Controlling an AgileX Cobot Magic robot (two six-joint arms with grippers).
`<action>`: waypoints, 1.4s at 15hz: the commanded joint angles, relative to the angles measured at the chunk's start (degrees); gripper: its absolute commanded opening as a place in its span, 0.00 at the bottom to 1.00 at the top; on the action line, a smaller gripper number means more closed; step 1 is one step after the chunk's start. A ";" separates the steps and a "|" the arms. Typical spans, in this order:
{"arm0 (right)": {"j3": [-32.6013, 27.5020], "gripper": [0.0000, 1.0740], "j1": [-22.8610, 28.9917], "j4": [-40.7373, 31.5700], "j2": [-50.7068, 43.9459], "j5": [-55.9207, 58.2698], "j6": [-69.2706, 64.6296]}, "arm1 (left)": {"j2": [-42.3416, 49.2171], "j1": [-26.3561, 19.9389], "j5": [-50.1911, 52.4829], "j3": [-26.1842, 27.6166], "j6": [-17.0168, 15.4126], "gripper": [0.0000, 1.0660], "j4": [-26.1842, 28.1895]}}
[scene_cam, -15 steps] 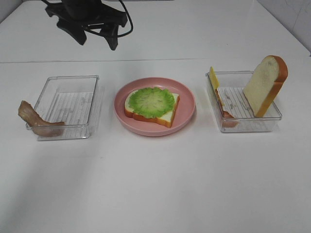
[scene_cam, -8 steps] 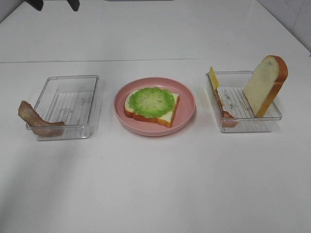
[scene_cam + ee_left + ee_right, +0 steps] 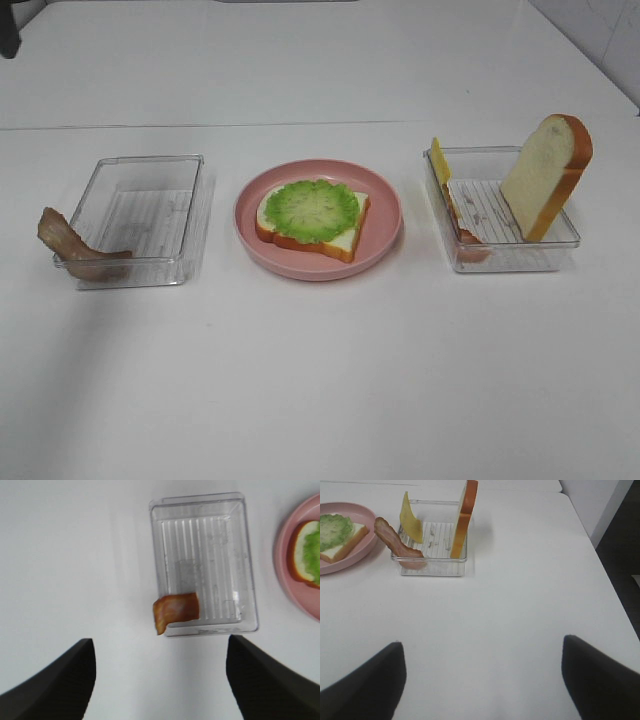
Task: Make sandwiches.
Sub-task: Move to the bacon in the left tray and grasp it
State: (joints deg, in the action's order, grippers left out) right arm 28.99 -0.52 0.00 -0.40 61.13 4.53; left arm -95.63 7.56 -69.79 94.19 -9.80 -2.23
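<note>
The sandwich (image 3: pixel 312 222) is sitting part-built at the centre of the pink plate (image 3: pixel 385 235). One bread slice (image 3: pixel 345 242) is lying flat there, with a lettuce leaf (image 3: pixel 310 205) covering its upper face. Judged from this, the base and first filling are done. Bacon, cheese and the closing slice are not yet added, so the task is standing at an early stage.

The flat slice is running its long axis across the plate, slightly skewed, with its rounded end pointing toward the left tray (image 3: pixel 150 160).

Left of the plate, one bacon strip (image 3: pixel 70 245) is draping over the outer wall of the left tray. Right of the plate, the right tray (image 3: pixel 520 265) is holding a cheese slice (image 3: pixel 440 160), a second bacon strip (image 3: pixel 465 235) and the top bread slice (image 3: pixel 545 175). That slice is standing on edge, dome upward, at the side away from the plate.

The left pincer (image 3: pixel 160 645) is hanging released, grasping nothing, over the desk (image 3: pixel 320 380) left of the plate. The right pincer (image 3: pixel 481 642) is likewise hanging released and empty, right of the plate.
</note>
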 commanded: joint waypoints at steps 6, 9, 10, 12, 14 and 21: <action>-0.17 0.74 -0.17 0.00 -0.80 -0.52 0.40 | 3.21 -2.92 4.13 -15.70 -2.75 0.65 -0.97; -0.17 0.74 -0.17 0.00 -0.80 -0.52 0.40 | -0.46 -2.92 8.94 -16.44 -2.92 0.65 -0.69; -0.17 0.74 -0.17 0.00 -0.80 -0.52 0.40 | -3.67 -2.92 11.75 -16.44 -2.92 0.65 0.57; -0.17 0.74 -0.17 0.00 -0.80 -0.52 0.40 | -7.91 -2.92 14.78 -16.44 -2.81 0.64 2.52; -0.17 0.74 -0.17 0.00 -0.80 -0.52 0.40 | -11.52 -2.92 17.07 -16.44 -2.06 0.61 4.30; -0.17 0.74 -0.17 0.00 -0.80 -0.52 0.40 | -18.39 -2.92 21.49 -16.44 -1.60 0.58 6.25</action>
State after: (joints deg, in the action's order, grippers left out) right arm 28.99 -0.52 0.00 -0.40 61.13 4.53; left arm -113.85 4.64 -48.82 78.21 -11.40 3.61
